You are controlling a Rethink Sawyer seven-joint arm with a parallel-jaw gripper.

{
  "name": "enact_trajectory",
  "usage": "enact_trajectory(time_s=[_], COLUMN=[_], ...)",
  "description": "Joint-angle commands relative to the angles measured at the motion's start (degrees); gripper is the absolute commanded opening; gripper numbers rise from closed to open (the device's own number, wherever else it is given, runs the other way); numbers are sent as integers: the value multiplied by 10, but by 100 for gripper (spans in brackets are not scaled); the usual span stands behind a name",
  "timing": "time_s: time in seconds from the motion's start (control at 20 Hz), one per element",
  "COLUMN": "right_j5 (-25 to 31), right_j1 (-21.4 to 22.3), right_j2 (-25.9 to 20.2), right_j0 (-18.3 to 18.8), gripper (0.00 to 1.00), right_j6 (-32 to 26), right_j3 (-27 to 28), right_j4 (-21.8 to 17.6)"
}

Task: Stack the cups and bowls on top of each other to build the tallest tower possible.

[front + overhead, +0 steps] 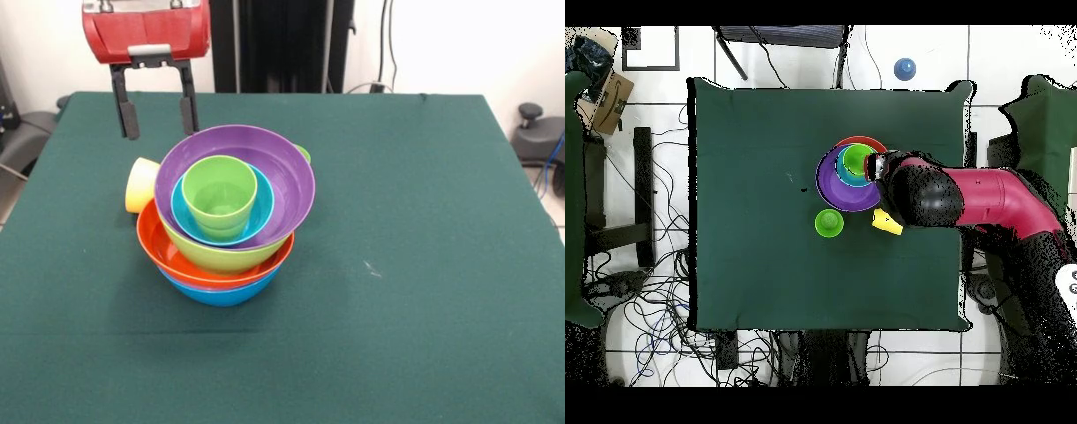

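The tower stands left of the table's middle: a blue bowl (221,291) at the bottom, then orange (168,252), lime green (221,256) and purple (278,181) bowls. A small cyan bowl (187,219) sits in the purple one and holds an upright light green cup (221,196). The upper bowls sit tilted. The pale yellow cup (141,184) lies on its side against the tower's left. My gripper (159,108) hangs open and empty above and in front of the yellow cup. In the overhead view, the tower (850,172) and the yellow cup (887,221) lie beside my arm (965,200).
A small green round thing (829,222) sits on the green cloth (424,265) beside the tower. In the front view only its edge (305,153) shows behind the purple bowl. Cables and chairs surround the table.
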State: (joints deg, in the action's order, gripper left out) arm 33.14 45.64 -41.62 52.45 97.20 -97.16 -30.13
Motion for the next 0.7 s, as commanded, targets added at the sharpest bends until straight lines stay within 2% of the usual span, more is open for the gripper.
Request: enact_trajectory(time_s=[0.05, 0.5, 0.7], right_j5=[83, 87, 93], right_j1=[-19, -58, -55], right_j2=[36, 45, 48], right_j0=[-22, -23, -23], gripper=[100, 100, 100], right_j6=[-27, -43, -39], right_j3=[9, 42, 34], right_j4=[-6, -22, -18])
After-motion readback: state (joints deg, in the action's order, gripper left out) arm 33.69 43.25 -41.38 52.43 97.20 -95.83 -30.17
